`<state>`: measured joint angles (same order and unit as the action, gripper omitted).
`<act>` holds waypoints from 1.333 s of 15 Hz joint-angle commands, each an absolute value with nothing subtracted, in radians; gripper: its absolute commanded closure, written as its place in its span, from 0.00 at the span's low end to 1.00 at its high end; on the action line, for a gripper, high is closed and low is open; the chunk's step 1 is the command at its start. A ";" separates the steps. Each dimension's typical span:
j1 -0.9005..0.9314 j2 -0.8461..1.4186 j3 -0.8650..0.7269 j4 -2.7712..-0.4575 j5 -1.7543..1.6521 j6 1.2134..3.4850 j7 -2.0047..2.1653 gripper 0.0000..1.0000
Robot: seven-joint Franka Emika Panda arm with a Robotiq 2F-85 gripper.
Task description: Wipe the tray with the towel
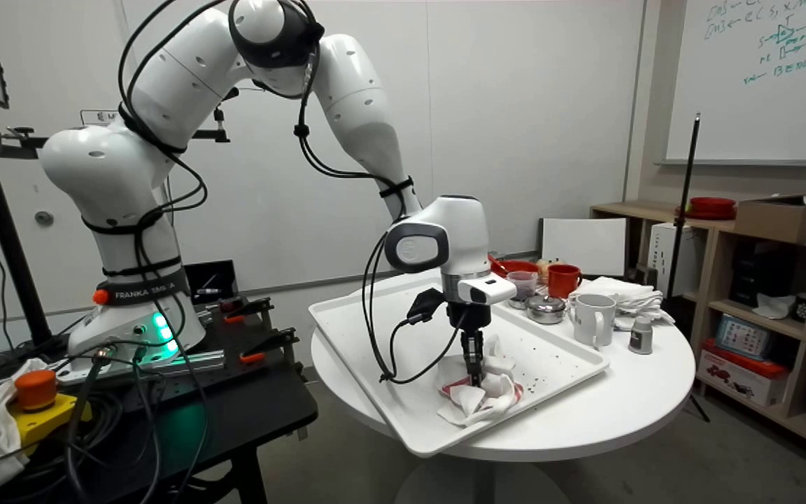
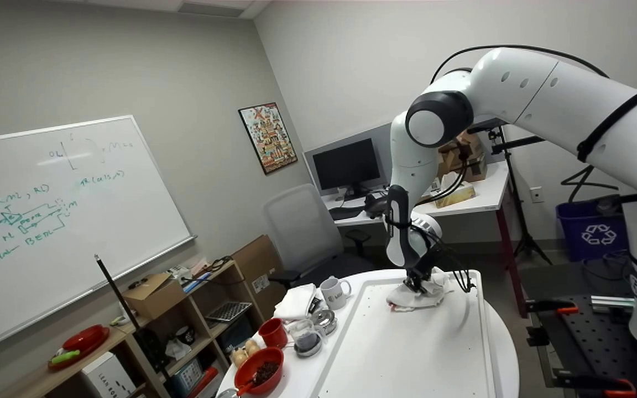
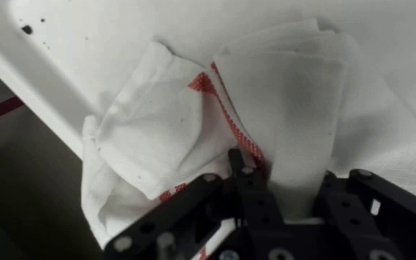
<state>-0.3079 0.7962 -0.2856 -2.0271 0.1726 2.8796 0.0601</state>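
A white towel with red stripes lies crumpled on the tray, in both exterior views (image 1: 490, 404) (image 2: 411, 299) and in the wrist view (image 3: 150, 133). The white tray (image 1: 403, 336) sits on a round table and also shows in the other views (image 2: 407, 354) (image 3: 96, 21). My gripper (image 1: 474, 381) points down into the towel near a tray edge; it also shows elsewhere (image 2: 413, 285). In the wrist view, a thick fold of towel fills the gap between the gripper's fingers (image 3: 287, 171), shut on it. Dark crumbs (image 3: 27, 29) lie on the tray beside the towel.
Beside the tray stand a grey mug (image 1: 593, 320), a red mug (image 1: 564, 280), a metal-lidded pot (image 1: 545, 309), a small grey shaker (image 1: 641, 335) and folded white cloths (image 1: 616, 294). A red bowl (image 2: 260, 370) holds dark bits. Arm cables hang over the tray.
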 commanded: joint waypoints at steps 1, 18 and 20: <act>-0.272 0.837 -0.326 -2.012 0.113 2.967 0.078 0.92; -0.298 0.886 -0.276 -1.912 0.080 3.110 0.025 0.92; -0.303 0.883 -0.268 -1.902 0.078 3.126 0.018 0.92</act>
